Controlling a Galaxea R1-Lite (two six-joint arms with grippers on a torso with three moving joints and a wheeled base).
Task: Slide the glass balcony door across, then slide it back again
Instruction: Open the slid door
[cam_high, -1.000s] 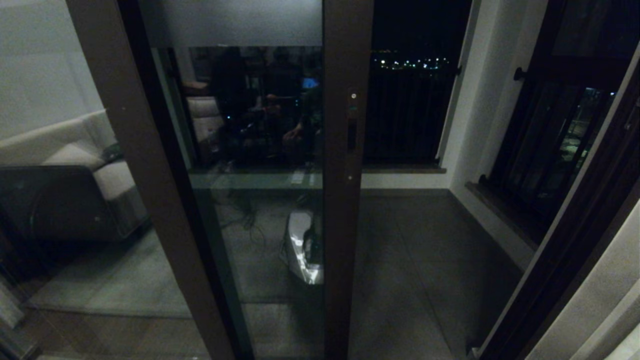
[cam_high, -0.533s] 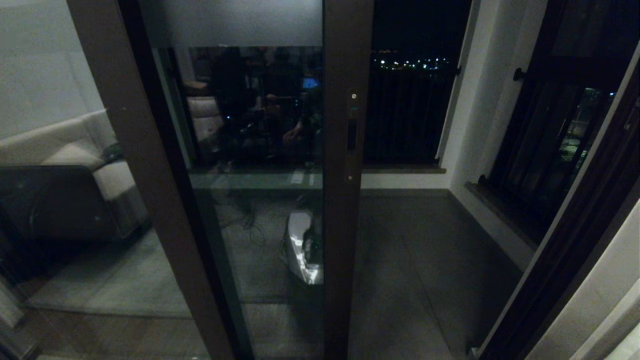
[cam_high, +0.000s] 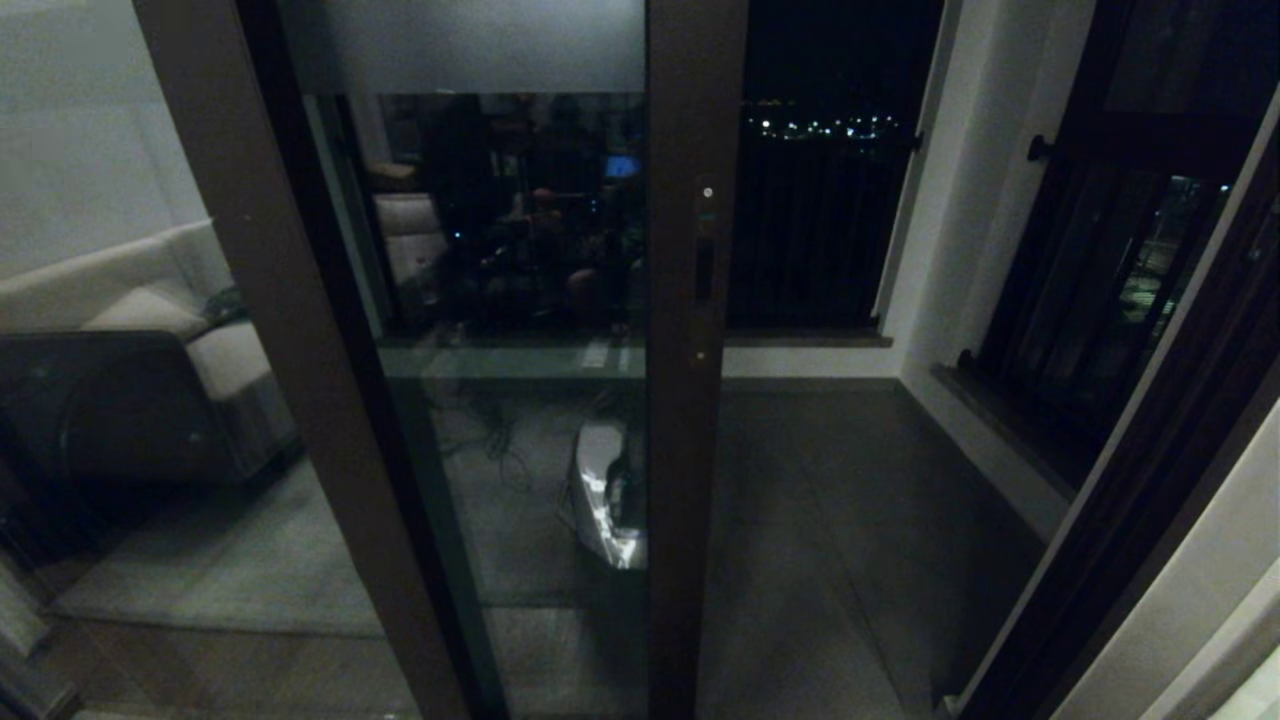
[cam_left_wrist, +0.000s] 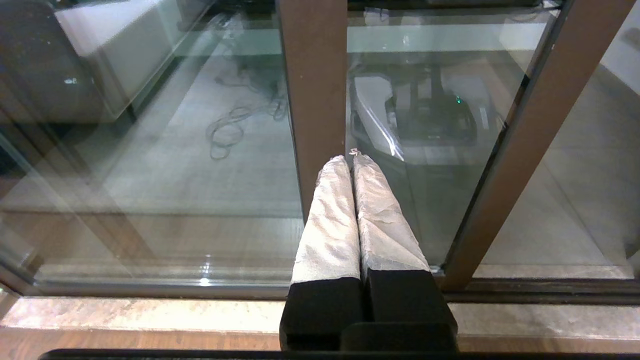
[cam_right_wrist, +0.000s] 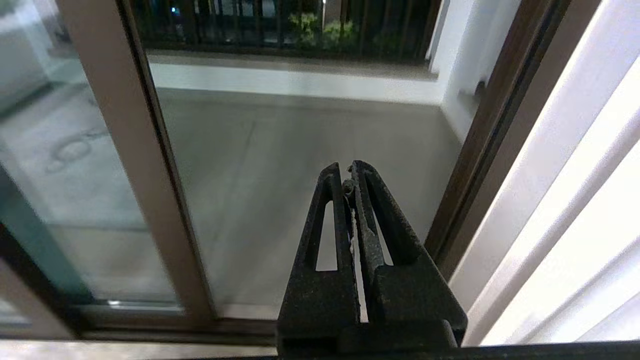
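The glass balcony door (cam_high: 520, 450) stands partway across, with a frosted band (cam_high: 460, 45) along its top. Its dark brown edge stile carries a narrow handle slot (cam_high: 705, 270). Neither gripper shows in the head view. My left gripper (cam_left_wrist: 350, 157) is shut, its white-wrapped fingers (cam_left_wrist: 325, 225) pressed together with nothing between them. It sits low, just short of the door's glass (cam_left_wrist: 440, 165) and beside a brown stile (cam_left_wrist: 315, 100). My right gripper (cam_right_wrist: 348, 172) is also shut and empty, pointing into the open gap between the door's stile (cam_right_wrist: 130, 150) and the jamb (cam_right_wrist: 495, 125).
Left of the door, a brown-framed pane (cam_high: 120, 350) shows a sofa. The grey balcony floor (cam_high: 850, 500) runs out to a dark railing (cam_high: 810, 230). A black barred side window (cam_high: 1110, 300) lines the right wall. The stone threshold and track (cam_left_wrist: 150, 315) lie below my left gripper.
The door stands where it was. Only the reflections in its glass have shifted slightly.
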